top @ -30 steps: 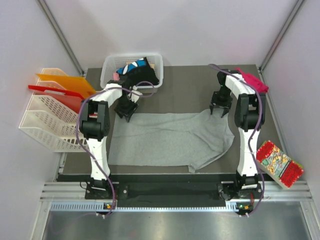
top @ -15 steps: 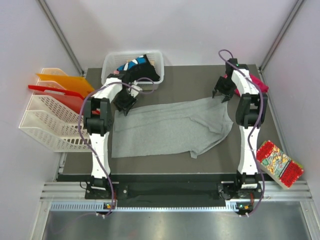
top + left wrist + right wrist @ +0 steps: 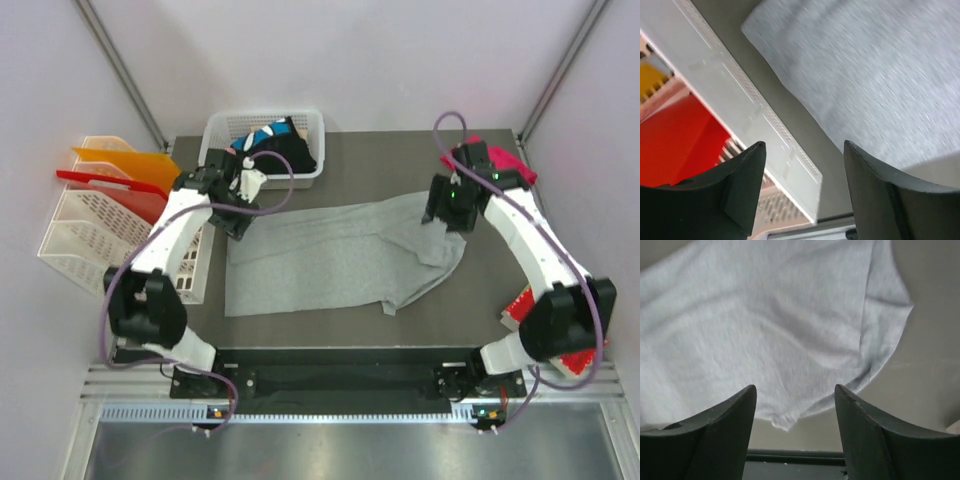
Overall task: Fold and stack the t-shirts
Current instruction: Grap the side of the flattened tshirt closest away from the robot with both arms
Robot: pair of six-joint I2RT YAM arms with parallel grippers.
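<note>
The light grey t-shirt [image 3: 340, 255] lies spread across the dark table, its right end bunched and folded over. My left gripper [image 3: 236, 218] hovers over the shirt's far left corner, open and empty; in its wrist view the gripper [image 3: 804, 146] stands above the grey cloth [image 3: 880, 75] edge. My right gripper [image 3: 445, 212] hangs over the shirt's far right end, also open, with the grey shirt [image 3: 765, 315] below the gripper [image 3: 795, 388]. A magenta-pink t-shirt [image 3: 508, 160] sits at the back right corner. Black t-shirts with blue-white patches [image 3: 278, 145] fill the basket.
A white basket [image 3: 222, 130] stands at the back left. A white rack [image 3: 85, 235] with orange and red folders sits at the table's left edge, seen close as the rack [image 3: 740, 115]. A red patterned snack packet [image 3: 580, 352] lies at the front right, partly behind the right arm.
Both grippers dragged the shirt's far edge toward the back, then let go and opened. The arms have swung outward, and the shirt now lies still on the table.
</note>
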